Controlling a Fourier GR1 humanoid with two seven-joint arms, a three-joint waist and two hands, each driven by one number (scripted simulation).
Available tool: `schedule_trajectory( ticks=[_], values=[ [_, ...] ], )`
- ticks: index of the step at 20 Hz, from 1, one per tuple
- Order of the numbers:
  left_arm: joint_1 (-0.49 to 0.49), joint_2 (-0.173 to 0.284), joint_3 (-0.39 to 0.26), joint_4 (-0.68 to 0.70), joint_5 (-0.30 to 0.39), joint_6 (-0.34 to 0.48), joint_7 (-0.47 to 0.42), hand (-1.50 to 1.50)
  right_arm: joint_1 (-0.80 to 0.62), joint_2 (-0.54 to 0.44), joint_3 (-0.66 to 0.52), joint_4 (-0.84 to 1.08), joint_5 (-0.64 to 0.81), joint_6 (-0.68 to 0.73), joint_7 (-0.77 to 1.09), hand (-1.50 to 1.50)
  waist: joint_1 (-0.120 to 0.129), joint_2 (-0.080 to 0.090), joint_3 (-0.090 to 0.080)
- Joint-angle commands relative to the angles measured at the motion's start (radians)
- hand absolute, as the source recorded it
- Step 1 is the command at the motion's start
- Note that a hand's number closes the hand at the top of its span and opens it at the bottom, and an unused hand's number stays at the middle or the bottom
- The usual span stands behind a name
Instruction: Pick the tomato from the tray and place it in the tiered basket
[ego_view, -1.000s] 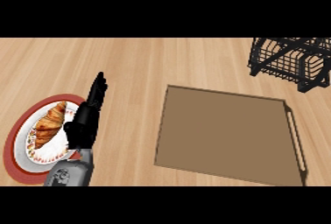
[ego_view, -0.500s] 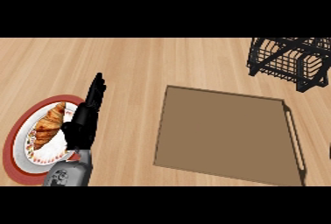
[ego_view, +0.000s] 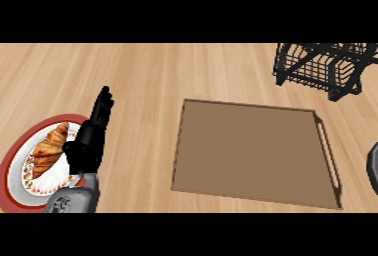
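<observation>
You have the left hand (ego_view: 88, 142) at the view's left, fingers straight and pointing up, holding nothing, resting just beside the plate (ego_view: 15, 160) with the croissant (ego_view: 50, 145). At the right edge only the dark, rounded rim of something on the table shows, so the right hand is not in view and you cannot tell how it stands. The tray (ego_view: 255, 152) lies in the middle and its brown floor is bare: no tomato shows on it. Inside the tiered basket (ego_view: 321, 67), at the top right, only the wooden table is seen behind the black wires; no tomato shows there. The risk is that you reach into the tray for a thing that is not there.
</observation>
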Motion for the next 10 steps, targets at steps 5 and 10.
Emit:
schedule_trajectory(
  ticks=[5,10],
  values=[
    [0.056,0.013,0.018,-0.034,0.020,-0.009,0.012,0.00,0.299,-0.023,-0.171,-0.389,-0.224,0.131,-0.031,-1.50,-0.045,-0.015,0.001],
    [0.068,-0.006,0.018,-0.036,-0.008,0.037,0.012,0.00,0.533,0.036,-0.278,-0.653,-0.369,0.294,-0.047,-1.50,-0.075,-0.021,0.001]
  ],
)
